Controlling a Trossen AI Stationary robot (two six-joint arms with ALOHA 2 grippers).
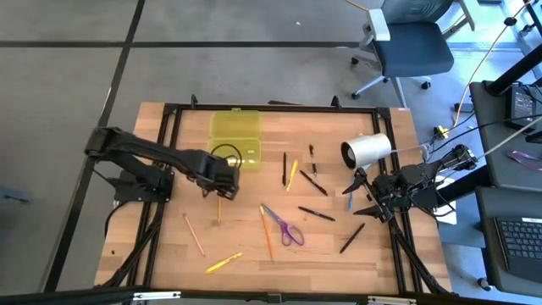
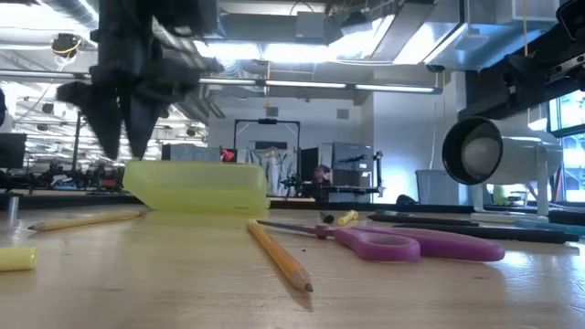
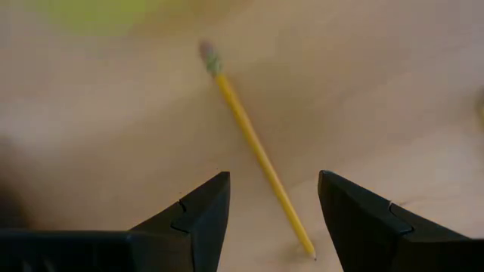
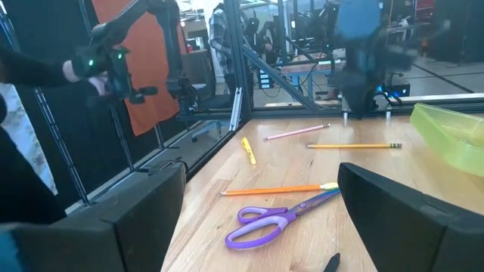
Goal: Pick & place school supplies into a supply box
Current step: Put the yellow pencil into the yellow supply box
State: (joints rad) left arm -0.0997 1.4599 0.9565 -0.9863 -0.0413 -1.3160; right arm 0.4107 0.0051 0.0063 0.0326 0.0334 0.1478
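Now my left claw (image 3: pixel 272 219) hovers spread above a yellow pencil (image 3: pixel 257 147) on the bench (image 1: pixel 339 246), beside the supply box (image 1: pixel 235 135). My right claw (image 4: pixel 257 227) waits spread near the purple scissors (image 4: pixel 265 223); I read no writing anywhere.

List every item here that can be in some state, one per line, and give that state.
Supply box: lying on the table; lid position cannot be told.
Left gripper: open, fingers either side of the yellow pencil.
Yellow pencil: flat on the table, not gripped.
Right gripper: open, holding nothing.
Scissors: flat on the table; blades closed.
White cylinder: on its side.
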